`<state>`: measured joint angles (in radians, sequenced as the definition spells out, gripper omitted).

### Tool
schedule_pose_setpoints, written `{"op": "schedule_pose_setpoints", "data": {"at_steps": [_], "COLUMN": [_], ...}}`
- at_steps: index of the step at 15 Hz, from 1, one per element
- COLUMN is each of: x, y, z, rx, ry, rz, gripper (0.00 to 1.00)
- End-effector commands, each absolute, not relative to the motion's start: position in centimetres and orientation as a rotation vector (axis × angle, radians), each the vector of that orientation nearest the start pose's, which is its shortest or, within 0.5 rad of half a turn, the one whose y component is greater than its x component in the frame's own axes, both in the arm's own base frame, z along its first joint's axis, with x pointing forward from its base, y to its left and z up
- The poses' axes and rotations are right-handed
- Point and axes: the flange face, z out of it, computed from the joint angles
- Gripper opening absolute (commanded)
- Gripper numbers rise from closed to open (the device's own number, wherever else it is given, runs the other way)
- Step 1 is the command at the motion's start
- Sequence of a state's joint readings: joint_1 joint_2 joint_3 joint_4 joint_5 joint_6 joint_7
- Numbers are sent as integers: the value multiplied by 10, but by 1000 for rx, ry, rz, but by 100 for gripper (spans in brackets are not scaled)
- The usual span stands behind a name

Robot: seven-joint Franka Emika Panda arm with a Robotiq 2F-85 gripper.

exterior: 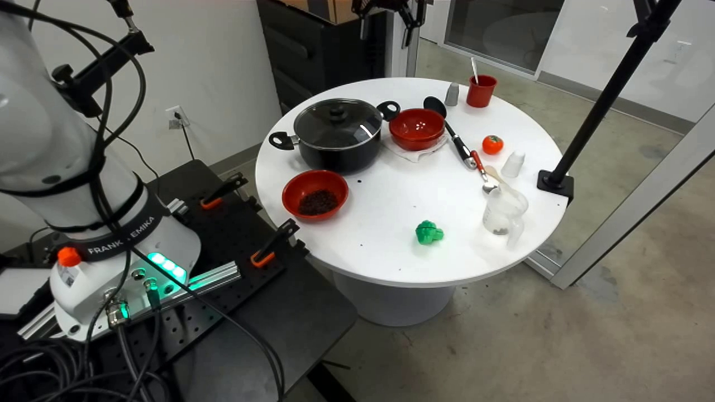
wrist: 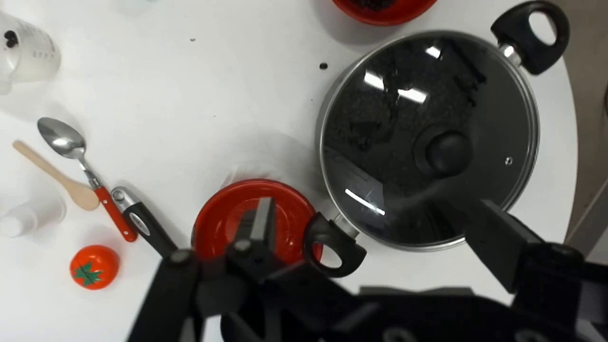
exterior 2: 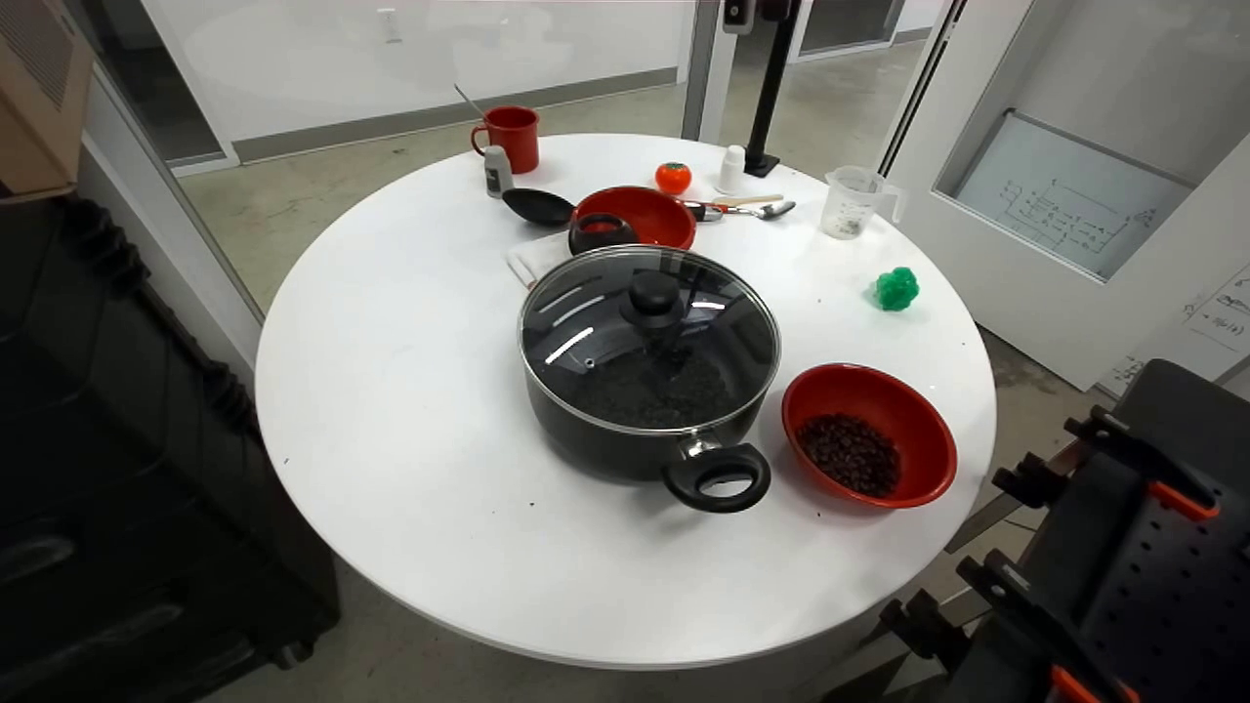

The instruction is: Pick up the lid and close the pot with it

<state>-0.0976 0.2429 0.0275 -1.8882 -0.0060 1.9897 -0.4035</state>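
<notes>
The lid (exterior: 315, 125) is a round glass lid with a thin metal rim and a dark centre knob. It lies flat on the pot (exterior: 341, 159), covering its opening, in both exterior views; the lid (exterior 2: 605, 332) and the black pot wall (exterior 2: 596, 444) show there too. In the wrist view the lid (wrist: 456, 95) fills the right half, and a pot handle (wrist: 335, 249) shows below it. My gripper (exterior: 386, 33) is high above the table's far side, apart from the lid. In the wrist view the gripper (wrist: 375, 216) has its fingers wide apart with nothing between them.
A red bowl with dark beans (exterior 2: 869, 439) stands close beside the pot. Red bowls (exterior: 418, 128) on a cloth touch or nearly touch a pot handle. A ladle (exterior: 458, 142), tomato (exterior: 492, 144), measuring cup (exterior: 503, 209) and green thing (exterior: 428, 232) lie farther off. A black pole (exterior: 609, 95) is clamped to the table edge.
</notes>
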Motion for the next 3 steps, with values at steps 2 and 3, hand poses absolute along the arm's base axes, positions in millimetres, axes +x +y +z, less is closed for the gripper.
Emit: {"op": "schedule_pose_setpoints", "data": {"at_steps": [2,3], "x": [597,596], "y": [-47,-47], "z": [371,371], "rx": [-3066,-3068], "ry": [-452,-443], "rz": [170,165], "gripper": [100,100]}}
